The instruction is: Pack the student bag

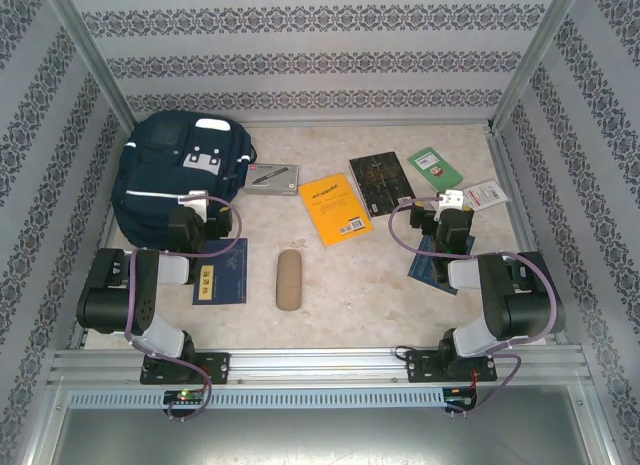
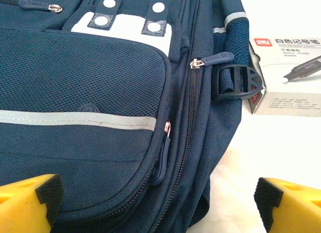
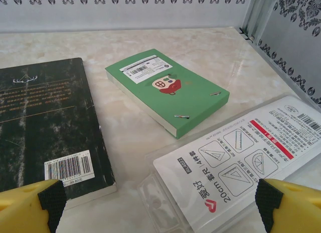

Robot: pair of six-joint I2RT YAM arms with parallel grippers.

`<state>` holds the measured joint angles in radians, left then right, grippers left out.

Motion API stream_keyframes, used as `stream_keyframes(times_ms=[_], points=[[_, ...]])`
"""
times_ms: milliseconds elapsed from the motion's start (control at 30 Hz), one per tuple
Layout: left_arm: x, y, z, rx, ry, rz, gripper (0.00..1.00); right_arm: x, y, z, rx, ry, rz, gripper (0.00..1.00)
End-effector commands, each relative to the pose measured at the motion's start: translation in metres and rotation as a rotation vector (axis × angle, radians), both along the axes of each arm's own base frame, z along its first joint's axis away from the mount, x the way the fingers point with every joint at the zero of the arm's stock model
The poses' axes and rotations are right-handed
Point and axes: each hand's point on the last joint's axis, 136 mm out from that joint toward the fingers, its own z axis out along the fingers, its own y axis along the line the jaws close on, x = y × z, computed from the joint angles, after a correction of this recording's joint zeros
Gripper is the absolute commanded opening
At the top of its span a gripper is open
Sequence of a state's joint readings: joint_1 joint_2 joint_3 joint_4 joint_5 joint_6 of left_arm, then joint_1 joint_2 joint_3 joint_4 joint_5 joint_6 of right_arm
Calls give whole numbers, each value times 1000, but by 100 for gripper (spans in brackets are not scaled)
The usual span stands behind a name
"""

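Note:
The student bag [image 1: 170, 175], a big navy backpack with a white stripe, lies at the back left with its zips closed. My left gripper [image 1: 205, 210] hovers open at the bag's near right edge. In the left wrist view the bag [image 2: 90, 82] spreads between the yellow fingers [image 2: 30, 203], and a zipper pull [image 2: 163, 163] lies just ahead of the left gripper [image 2: 158, 198]. My right gripper [image 1: 447, 207] stands open and empty at the right. In its wrist view the right gripper [image 3: 158, 198] is over bare table between a black book [image 3: 45, 123] and a ruler set packet [image 3: 241, 158].
On the table lie a pen box [image 1: 272, 177], an orange book [image 1: 335, 209], the black book [image 1: 377, 183], a green notebook [image 1: 432, 168], a tan pencil case [image 1: 289, 279] and a blue book [image 1: 222, 270] by the left arm. Another blue book [image 1: 430, 268] lies under the right arm.

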<state>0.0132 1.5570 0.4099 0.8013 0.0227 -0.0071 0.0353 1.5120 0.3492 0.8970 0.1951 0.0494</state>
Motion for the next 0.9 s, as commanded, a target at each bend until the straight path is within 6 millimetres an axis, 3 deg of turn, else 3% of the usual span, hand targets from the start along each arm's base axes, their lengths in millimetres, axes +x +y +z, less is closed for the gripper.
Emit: stream_keyframes(times_ms=[0, 867], points=[[5, -4, 6, 1, -23, -18, 100, 7, -1, 16, 7, -55, -12, 98], [5, -5, 6, 0, -23, -18, 100, 7, 2, 15, -4, -52, -8, 98]])
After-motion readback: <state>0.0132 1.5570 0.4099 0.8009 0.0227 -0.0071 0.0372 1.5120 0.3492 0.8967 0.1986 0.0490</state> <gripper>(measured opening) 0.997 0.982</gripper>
